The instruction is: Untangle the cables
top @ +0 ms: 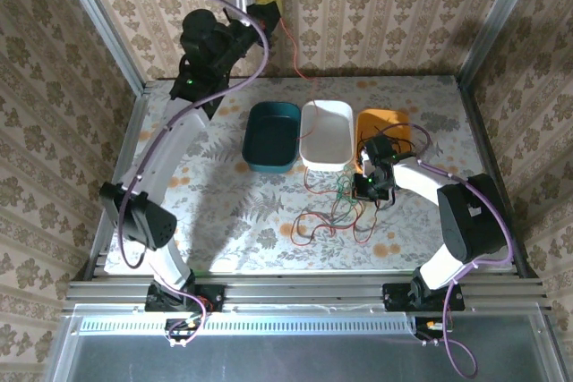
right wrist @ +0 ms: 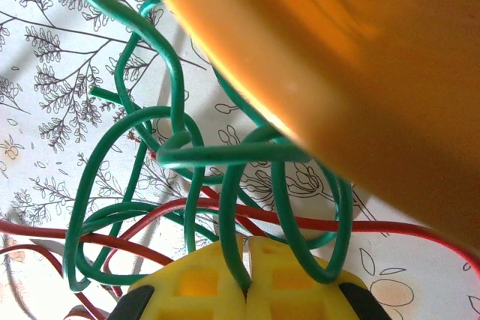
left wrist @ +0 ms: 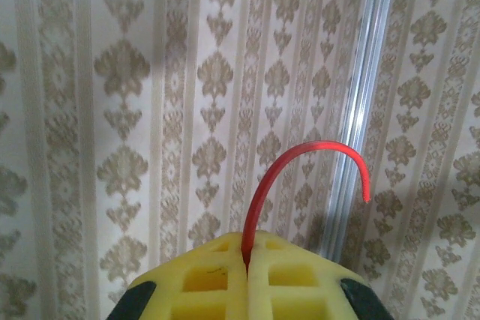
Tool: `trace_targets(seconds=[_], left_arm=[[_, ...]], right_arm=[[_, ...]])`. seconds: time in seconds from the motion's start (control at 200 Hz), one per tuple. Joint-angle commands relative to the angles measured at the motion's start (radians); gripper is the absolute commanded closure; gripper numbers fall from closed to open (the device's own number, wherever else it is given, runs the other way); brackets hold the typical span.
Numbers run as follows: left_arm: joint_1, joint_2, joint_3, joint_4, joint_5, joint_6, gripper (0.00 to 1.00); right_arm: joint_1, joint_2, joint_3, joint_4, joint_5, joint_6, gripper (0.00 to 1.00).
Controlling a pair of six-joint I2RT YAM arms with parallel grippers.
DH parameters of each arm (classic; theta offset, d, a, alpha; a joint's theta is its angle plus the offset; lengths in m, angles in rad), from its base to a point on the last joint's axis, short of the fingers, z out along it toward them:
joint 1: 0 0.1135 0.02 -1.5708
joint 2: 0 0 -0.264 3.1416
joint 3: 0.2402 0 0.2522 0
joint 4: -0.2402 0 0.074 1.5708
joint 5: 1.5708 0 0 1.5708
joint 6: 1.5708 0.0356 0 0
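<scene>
Left end effector [top: 266, 4], top centre, is pinched on the red cable [top: 299, 51] — it runs down-frame to the tangle [top: 333, 214] on the table [top: 224, 221], lower centre, where the right end effector [top: 367, 187] clamps a green cable [right wrist: 178, 157]. The right one's nearer it.

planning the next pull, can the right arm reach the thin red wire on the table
Probably not yet: right gripper is shut on a thin green wire looped across the thin red wire.
</scene>
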Motion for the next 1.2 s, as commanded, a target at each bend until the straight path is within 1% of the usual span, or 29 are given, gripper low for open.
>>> trace_targets(seconds=[0.0, 0.145, 0.195, 0.35, 0.455, 0.67, 0.75, 0.845, 0.91, 0.975, 1.095, 1.195], left_arm=[[-0.002, 0.048, 0.023, 0.011, 0.059, -0.086, 1.0], [-0.007, 0.117, -0.02, 0.002, 0.056, -0.11, 1.0], [-0.015, 0.143, -0.043, -0.023, 0.039, -0.096, 1.0], [-0.065, 0.229, -0.136, -0.097, -0.003, -0.047, 1.0], [-0.107, 0.295, -0.16, -0.173, -0.051, -0.023, 1.0], [-0.144, 0.431, -0.111, -0.29, -0.071, -0.085, 1.0], [-0.144, 0.467, -0.082, -0.343, -0.104, -0.106, 1.0], [-0.14, 0.504, -0.027, -0.424, -0.174, -0.115, 1.0], [-0.135, 0.519, 0.006, -0.472, -0.224, -0.119, 1.0], [-0.131, 0.517, 0.009, -0.478, -0.269, -0.127, 1.0], [-0.11, 0.485, -0.019, -0.437, -0.308, -0.147, 1.0], [-0.103, 0.452, -0.04, -0.396, -0.338, -0.128, 1.0]], right_arm=[[-0.009, -0.021, -0.006, -0.028, 0.006, 0.007, 1.0], [-0.012, -0.028, -0.004, -0.034, 0.006, 0.003, 1.0], [-0.013, -0.032, -0.001, -0.037, 0.006, 0.002, 1.0], [-0.013, -0.052, 0.012, -0.045, 0.008, -0.001, 1.0], [-0.012, -0.067, 0.019, -0.051, 0.011, 0.003, 1.0], [-0.012, -0.086, 0.032, -0.054, 0.005, 0.003, 1.0], [-0.012, -0.093, 0.037, -0.054, 0.001, 0.006, 1.0], [-0.012, -0.104, 0.039, -0.054, -0.003, 0.008, 1.0], [-0.013, -0.111, 0.037, -0.053, -0.001, 0.009, 1.0], [-0.011, -0.12, 0.033, -0.054, 0.0, 0.011, 1.0], [-0.013, -0.133, 0.024, -0.053, 0.004, 0.015, 1.0], [-0.012, -0.137, 0.022, -0.054, 0.007, 0.018, 1.0]])
